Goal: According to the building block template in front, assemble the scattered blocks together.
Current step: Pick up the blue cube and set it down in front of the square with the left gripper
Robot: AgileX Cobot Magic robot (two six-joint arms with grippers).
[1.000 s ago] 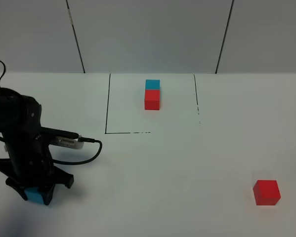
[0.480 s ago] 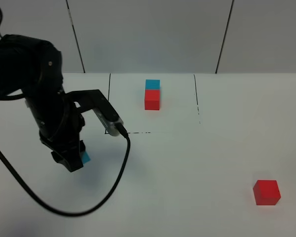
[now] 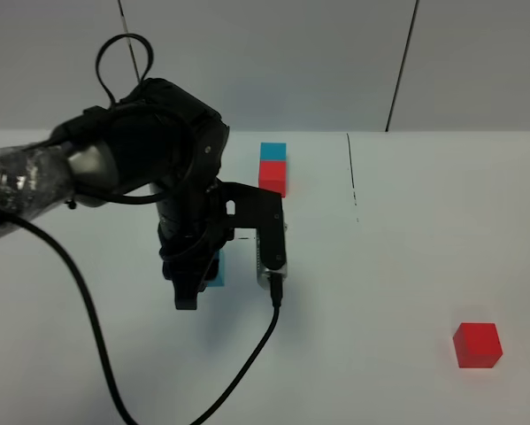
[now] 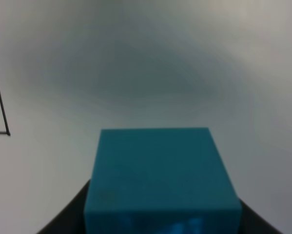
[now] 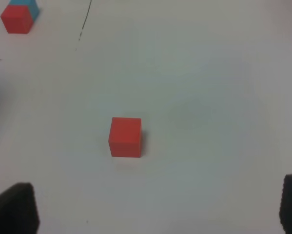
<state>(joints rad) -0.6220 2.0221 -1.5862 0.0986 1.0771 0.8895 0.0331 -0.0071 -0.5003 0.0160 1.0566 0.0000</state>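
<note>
Exterior high: left gripper (image 3: 201, 282) clamps one cyan cube (image 3: 216, 268); one red cube (image 3: 477, 344) loose; right gripper (image 5: 153, 207) spread.

Even, diffuse light washed the white table (image 3: 406, 266); a faint shadow lay under the left arm (image 3: 141, 168). The left wrist view was blurred, the cyan-blue cube (image 4: 160, 175) soft-edged, grey shadow beyond.

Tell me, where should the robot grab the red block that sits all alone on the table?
By two opposite flat sides of the red block, coming straight down from above. It sits flat on the table with bare space all round, so fingers can slide down either side. The open right gripper probably suits best, since the block lies just ahead of it.
</note>
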